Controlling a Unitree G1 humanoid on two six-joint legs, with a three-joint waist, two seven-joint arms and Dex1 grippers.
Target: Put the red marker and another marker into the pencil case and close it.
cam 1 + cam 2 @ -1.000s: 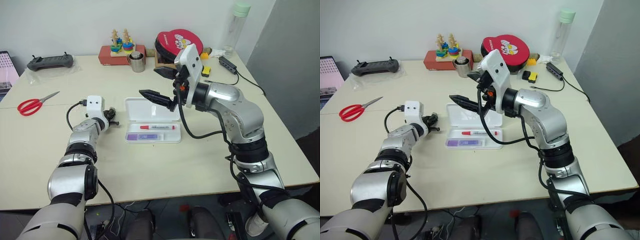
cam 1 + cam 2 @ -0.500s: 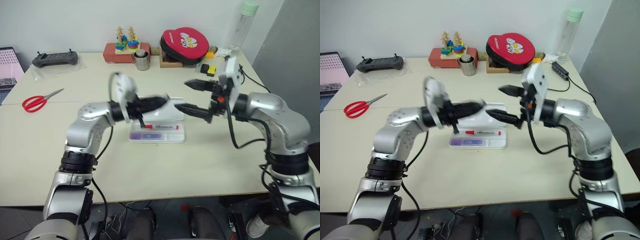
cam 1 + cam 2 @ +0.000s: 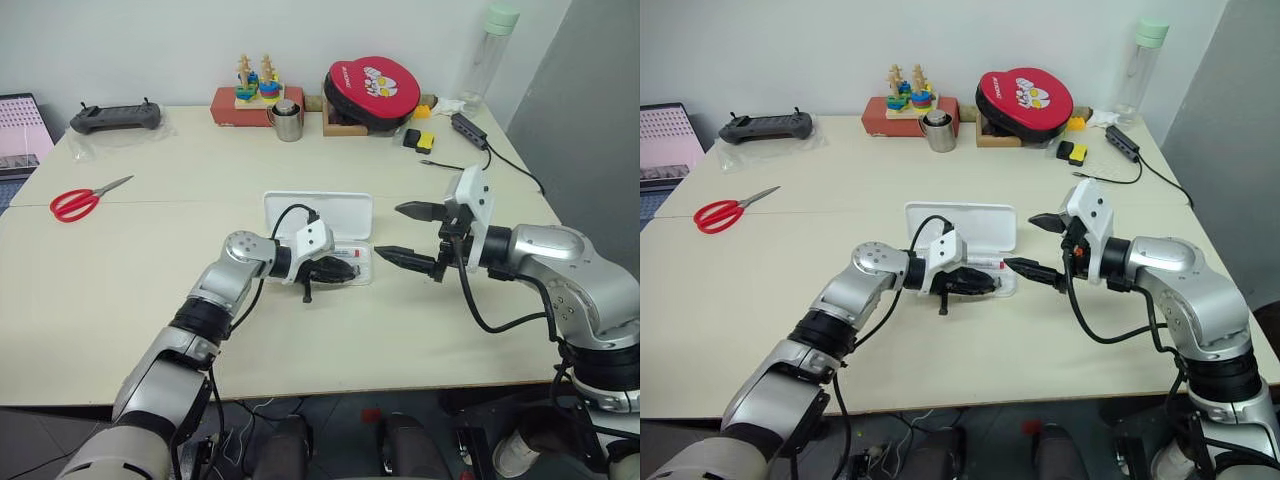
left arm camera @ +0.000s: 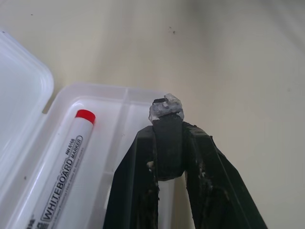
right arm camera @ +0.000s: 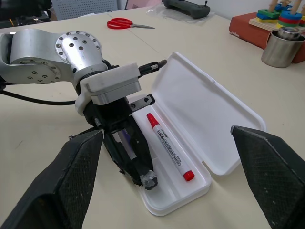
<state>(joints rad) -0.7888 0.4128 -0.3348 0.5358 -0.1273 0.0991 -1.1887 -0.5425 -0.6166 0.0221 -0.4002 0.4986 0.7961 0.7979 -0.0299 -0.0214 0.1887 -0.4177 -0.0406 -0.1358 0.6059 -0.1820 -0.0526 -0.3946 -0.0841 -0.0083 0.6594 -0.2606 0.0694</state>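
The pencil case (image 3: 318,210) lies open at the table's middle, its lid (image 5: 205,114) flat behind the tray. The red marker (image 5: 169,149) lies in the tray's rear compartment and also shows in the left wrist view (image 4: 62,171). A strip of the purple marker (image 5: 124,136) shows in the front compartment, under my left gripper. My left gripper (image 3: 350,270) reaches low over the tray towards its right end, shut on a small black piece with a grey tip (image 4: 164,107). My right gripper (image 3: 390,231) hangs open just right of the case, pointing at it.
Red scissors (image 3: 80,200) lie at the far left. Along the back stand a black controller (image 3: 115,117), a toy block set (image 3: 245,100), a metal cup (image 3: 288,120), a red round pouch (image 3: 372,85) and a bottle (image 3: 490,50). A cable runs at the back right.
My left gripper has swung right from beside the case to low over its tray. My right gripper has drawn back to the right of the case and sunk lower, still open.
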